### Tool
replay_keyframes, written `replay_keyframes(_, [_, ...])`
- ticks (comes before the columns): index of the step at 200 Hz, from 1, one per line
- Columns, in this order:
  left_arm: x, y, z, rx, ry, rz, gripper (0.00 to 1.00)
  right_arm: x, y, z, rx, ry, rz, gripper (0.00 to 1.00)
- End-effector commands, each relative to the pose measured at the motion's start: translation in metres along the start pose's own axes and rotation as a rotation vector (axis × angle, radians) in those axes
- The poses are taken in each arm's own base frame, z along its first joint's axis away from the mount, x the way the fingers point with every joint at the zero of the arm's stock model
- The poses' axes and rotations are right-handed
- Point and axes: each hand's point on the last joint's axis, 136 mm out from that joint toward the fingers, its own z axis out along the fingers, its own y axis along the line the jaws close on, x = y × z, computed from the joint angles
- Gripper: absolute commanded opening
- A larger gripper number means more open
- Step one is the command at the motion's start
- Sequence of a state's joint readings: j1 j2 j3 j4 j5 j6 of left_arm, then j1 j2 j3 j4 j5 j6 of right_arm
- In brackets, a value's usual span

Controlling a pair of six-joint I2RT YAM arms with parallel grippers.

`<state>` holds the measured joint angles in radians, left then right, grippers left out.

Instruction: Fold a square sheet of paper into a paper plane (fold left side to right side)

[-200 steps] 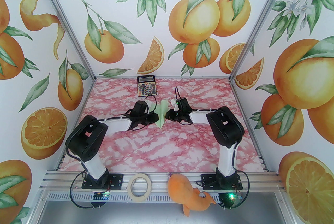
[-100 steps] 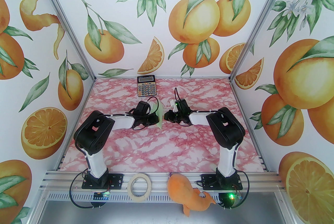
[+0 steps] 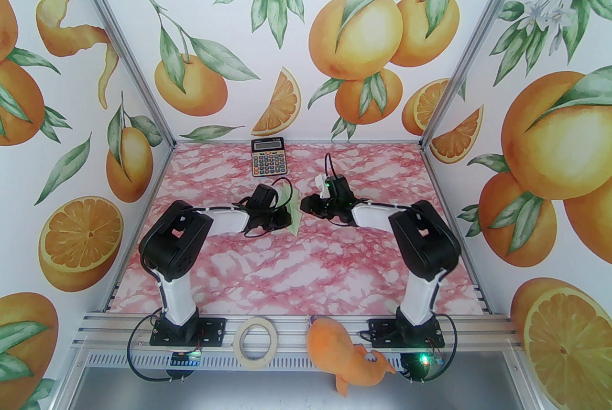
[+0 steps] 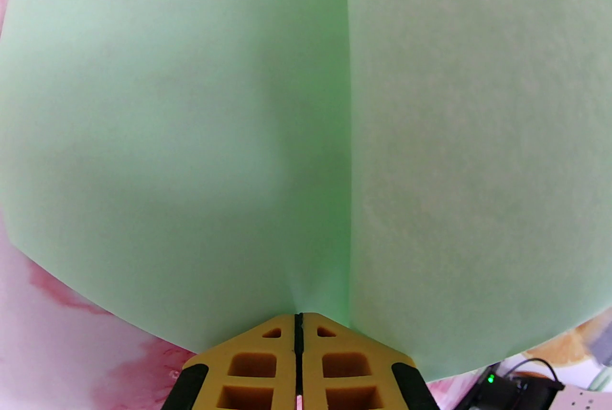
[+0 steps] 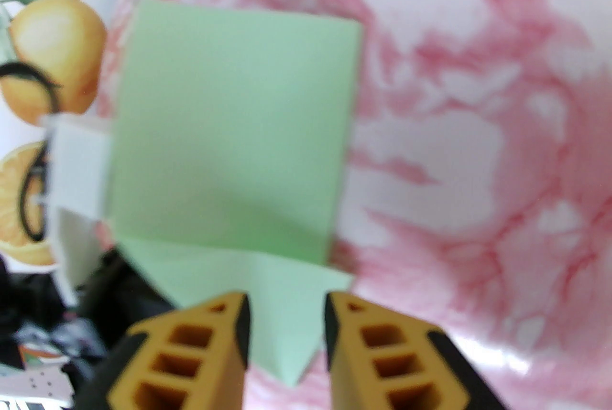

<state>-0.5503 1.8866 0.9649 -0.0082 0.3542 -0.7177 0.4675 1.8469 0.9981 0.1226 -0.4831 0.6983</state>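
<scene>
The pale green sheet of paper [image 3: 295, 218], folded into a pointed paper plane shape, stands partly upright at mid-table. My left gripper [image 3: 288, 219] is shut on its left edge. In the left wrist view the yellow fingers [image 4: 267, 350] pinch the paper [image 4: 191, 112], which shows a centre crease. My right gripper [image 3: 304, 206] sits just right of the paper, open. In the right wrist view its fingers [image 5: 215, 341] are spread, with the paper's [image 5: 229, 135] pointed end showing in the gap between them.
A black-and-orange calculator [image 3: 267, 156] lies at the back of the pink marbled table [image 3: 287, 274]. On the front rail sit a roll of beige tape [image 3: 240, 343] and an orange plush toy [image 3: 334, 346]. Printed walls close in the left, back and right.
My left gripper has swung right, lifting the paper's left side upright. The right gripper has opened, let go of the paper and drawn back slightly.
</scene>
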Motion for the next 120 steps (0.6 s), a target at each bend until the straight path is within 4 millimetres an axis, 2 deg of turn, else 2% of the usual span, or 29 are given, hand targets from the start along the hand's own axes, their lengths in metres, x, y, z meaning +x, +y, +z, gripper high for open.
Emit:
replay_keyframes(1, [0.003, 0.004, 0.006, -0.027, 0.019, 0.015, 0.07, -0.002, 0.025, -0.006, -0.035, 0.003, -0.074, 0.39])
replay_keyframes(12, [0.002, 0.004, 0.006, -0.026, 0.020, 0.015, 0.07, 0.003, 0.031, -0.005, -0.030, 0.012, -0.101, 0.44])
replay_keyframes(40, [0.001, 0.002, 0.006, -0.022, 0.016, 0.017, 0.07, 0.013, 0.040, 0.001, -0.029, 0.031, -0.128, 0.45])
replay_keyframes(73, [0.002, 0.001, 0.005, -0.012, 0.015, 0.020, 0.07, 0.022, 0.038, 0.014, 0.010, 0.069, -0.133, 0.47])
replay_keyframes(120, [0.004, -0.001, 0.005, -0.004, 0.016, 0.020, 0.07, 0.018, 0.029, 0.025, 0.057, 0.068, -0.120, 0.46])
